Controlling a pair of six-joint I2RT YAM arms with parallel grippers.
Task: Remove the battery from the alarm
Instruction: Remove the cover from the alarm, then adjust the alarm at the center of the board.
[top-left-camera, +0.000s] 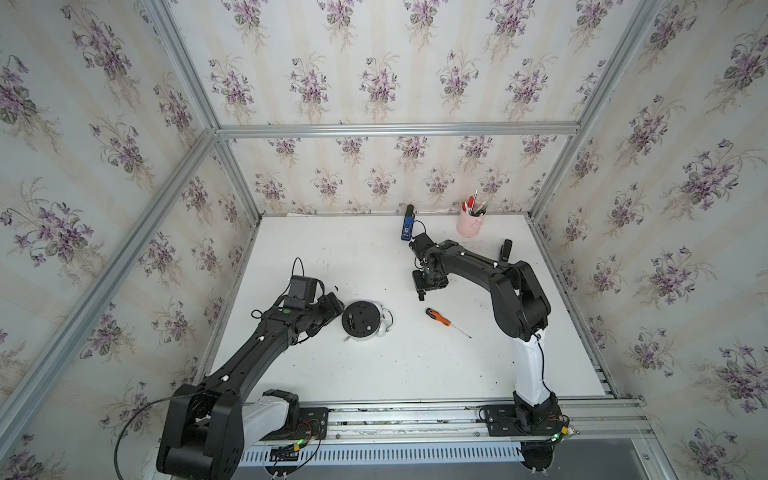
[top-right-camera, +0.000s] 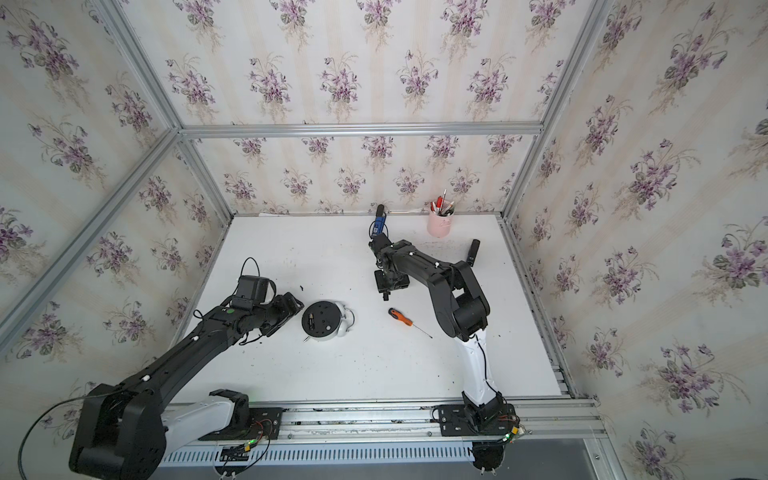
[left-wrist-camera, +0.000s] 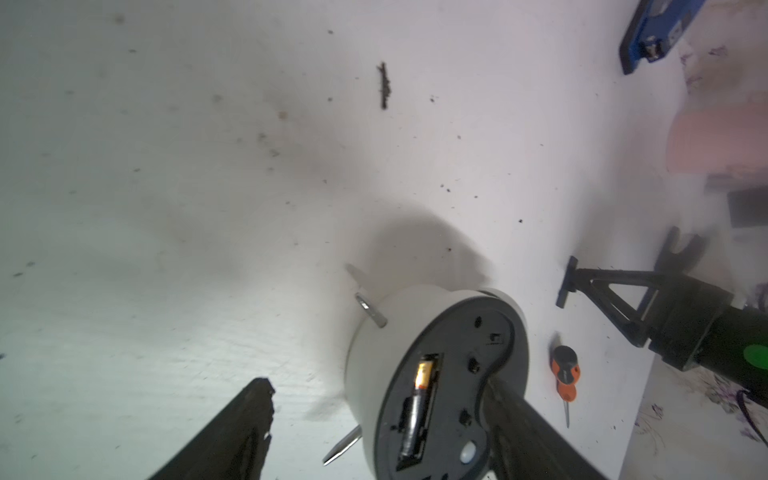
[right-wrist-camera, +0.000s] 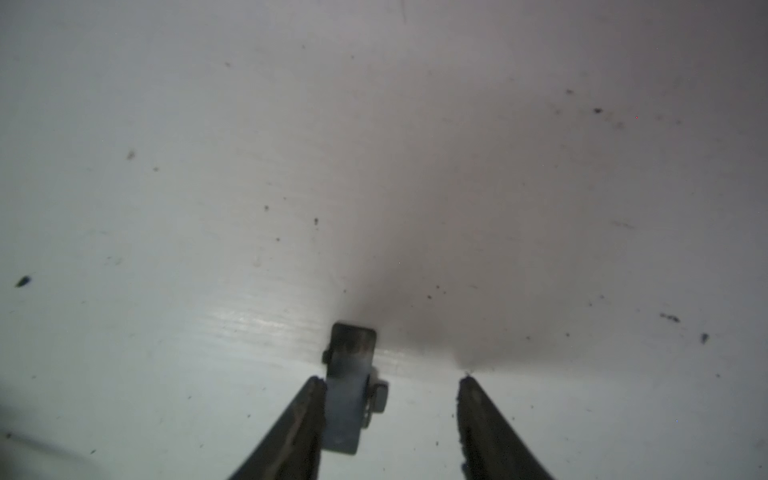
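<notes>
The alarm (top-left-camera: 365, 328) lies face down left of the table's middle, its black round back panel up; both top views show it (top-right-camera: 328, 328). In its uncovered slot sits the battery (left-wrist-camera: 419, 401), black with a gold end, also visible from above (top-left-camera: 352, 321). My left gripper (top-left-camera: 330, 315) is open just left of the alarm; in the left wrist view (left-wrist-camera: 378, 386) one finger (left-wrist-camera: 528, 432) reaches over the back panel, the other (left-wrist-camera: 245, 428) is clear of it. My right gripper (right-wrist-camera: 390, 380) hangs open over bare table farther back right (top-left-camera: 423, 291). A small dark flat piece (right-wrist-camera: 351, 386) leans on one finger.
An orange-and-black screwdriver (top-left-camera: 441, 318) lies right of the alarm. A pink cup of pens (top-left-camera: 469, 223) and a blue device (top-left-camera: 407, 227) stand at the back edge, a black block (top-left-camera: 505, 249) at the right. Aluminium frame rails border the table.
</notes>
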